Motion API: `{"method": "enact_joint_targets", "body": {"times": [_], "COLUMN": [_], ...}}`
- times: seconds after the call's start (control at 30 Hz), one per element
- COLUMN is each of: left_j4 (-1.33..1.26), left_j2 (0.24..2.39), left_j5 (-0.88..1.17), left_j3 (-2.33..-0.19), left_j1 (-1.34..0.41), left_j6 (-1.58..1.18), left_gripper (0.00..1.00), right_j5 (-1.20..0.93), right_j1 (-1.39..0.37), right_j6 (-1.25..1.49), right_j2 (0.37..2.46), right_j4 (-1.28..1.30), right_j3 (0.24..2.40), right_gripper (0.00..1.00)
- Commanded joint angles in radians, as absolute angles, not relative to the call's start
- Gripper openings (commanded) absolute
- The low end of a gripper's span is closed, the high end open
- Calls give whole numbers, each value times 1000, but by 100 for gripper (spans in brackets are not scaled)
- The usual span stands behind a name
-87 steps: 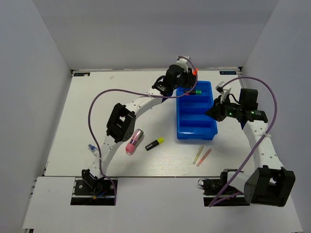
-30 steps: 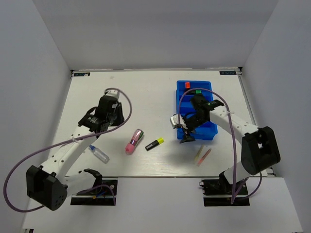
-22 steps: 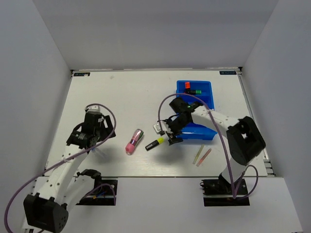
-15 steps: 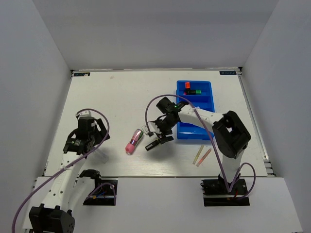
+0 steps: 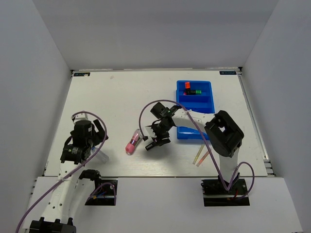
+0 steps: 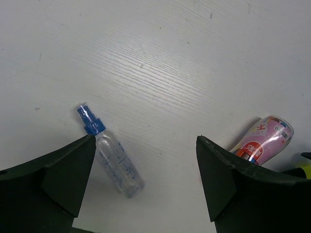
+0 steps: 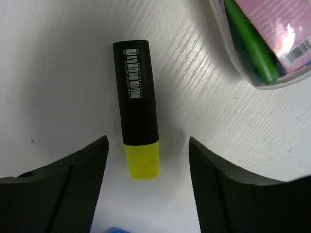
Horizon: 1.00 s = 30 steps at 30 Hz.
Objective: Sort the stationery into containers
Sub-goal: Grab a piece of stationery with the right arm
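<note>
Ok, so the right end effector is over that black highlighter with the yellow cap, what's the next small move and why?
Probably lower the right end effector straight down and close on the black yellow-capped plastic highlighter. Its fingers stand open on either side of the highlighter, which lies flat on the white table, seemingly untouched.

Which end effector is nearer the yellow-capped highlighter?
Right. The right end effector straddles the yellow-capped highlighter; the left end effector hangs over the clear blue-tipped bottle, well away.

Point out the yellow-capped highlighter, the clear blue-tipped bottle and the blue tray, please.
yellow-capped highlighter point(image 7: 137, 104): right wrist view, on its black barrel.
clear blue-tipped bottle point(image 6: 116, 162): left wrist view, on its clear body.
blue tray point(image 5: 201, 102): top view, on a bare middle compartment.
</note>
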<state>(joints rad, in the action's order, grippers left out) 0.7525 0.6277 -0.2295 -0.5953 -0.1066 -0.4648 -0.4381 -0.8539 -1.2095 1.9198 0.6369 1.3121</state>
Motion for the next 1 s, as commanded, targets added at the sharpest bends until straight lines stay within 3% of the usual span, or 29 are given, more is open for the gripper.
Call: {"method": "enact_joint_targets", "body": {"times": [0.0,0.43,0.7,0.97], "left_j4": [744,758,764,769], "left_j2": [615,575,552,548], "left_j5": [-256,-318,-342,-353], "left_j3": [-589,-586,-583,-581], "left_j1": [-101,-100,-100,-101], "left_j6": [-472,-476,-476,-476], "left_gripper": [94,96,97,97], "right_j5": [-388,-305,-298,-284], "right_j1": [-867,-922,-934,-936], "right_j6": [-1164,-1098,-1124,-1138], "right_j2": [1924,1924,1959,2011], "right_j4": [572,469,566,653], "right_j3": [1284,1193,1186,1206], "right_gripper": [68,57,46,42]}}
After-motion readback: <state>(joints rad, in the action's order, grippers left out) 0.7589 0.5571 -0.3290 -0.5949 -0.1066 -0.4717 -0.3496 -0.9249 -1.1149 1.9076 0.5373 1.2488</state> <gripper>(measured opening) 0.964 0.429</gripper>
